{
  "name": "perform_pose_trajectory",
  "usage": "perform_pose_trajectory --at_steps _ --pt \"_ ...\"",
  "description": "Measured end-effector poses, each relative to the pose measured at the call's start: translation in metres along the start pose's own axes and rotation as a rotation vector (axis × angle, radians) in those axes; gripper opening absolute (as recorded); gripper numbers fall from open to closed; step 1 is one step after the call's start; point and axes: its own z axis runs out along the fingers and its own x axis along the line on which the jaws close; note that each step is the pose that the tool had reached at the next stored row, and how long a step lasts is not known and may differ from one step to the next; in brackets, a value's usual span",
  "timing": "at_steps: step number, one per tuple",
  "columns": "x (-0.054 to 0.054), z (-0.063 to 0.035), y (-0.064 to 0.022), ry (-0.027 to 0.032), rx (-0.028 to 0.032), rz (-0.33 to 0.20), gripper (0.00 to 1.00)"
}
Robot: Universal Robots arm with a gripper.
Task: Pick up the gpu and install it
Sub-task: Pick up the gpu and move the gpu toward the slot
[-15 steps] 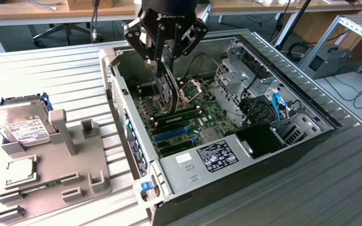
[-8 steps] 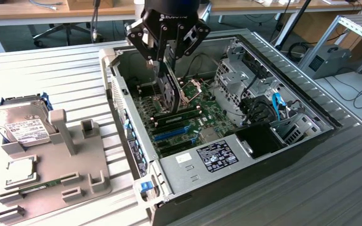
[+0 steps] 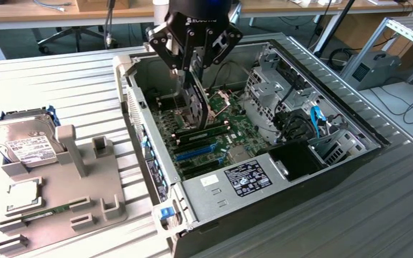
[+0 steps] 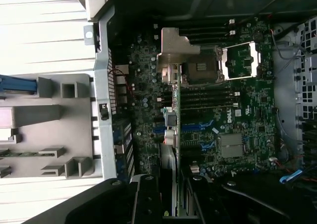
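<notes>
Pincer is clamped on the gpu, which hangs upright, edge down, inside the case, high over the motherboard. Seating it well seems to call for keeping the card plumb, lining its lower edge squarely along one of the slots, and pressing straight down, evenly, without twisting or rocking.

Claw runs off the exterior view's top edge, its upper body cut away. Graphics card: upper edge buried between the fingers, and its lower edge is clear of the motherboard. Wrist view catches it edge-on, faces unseen. Hard drive label print, too small to read.
</notes>
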Motion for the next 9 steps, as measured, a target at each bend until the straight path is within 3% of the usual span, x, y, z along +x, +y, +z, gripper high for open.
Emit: perform_pose_trajectory --at_steps 9 --pt "-0.0059 0.0026 0.0004 0.0001 0.0000 0.000 0.26"
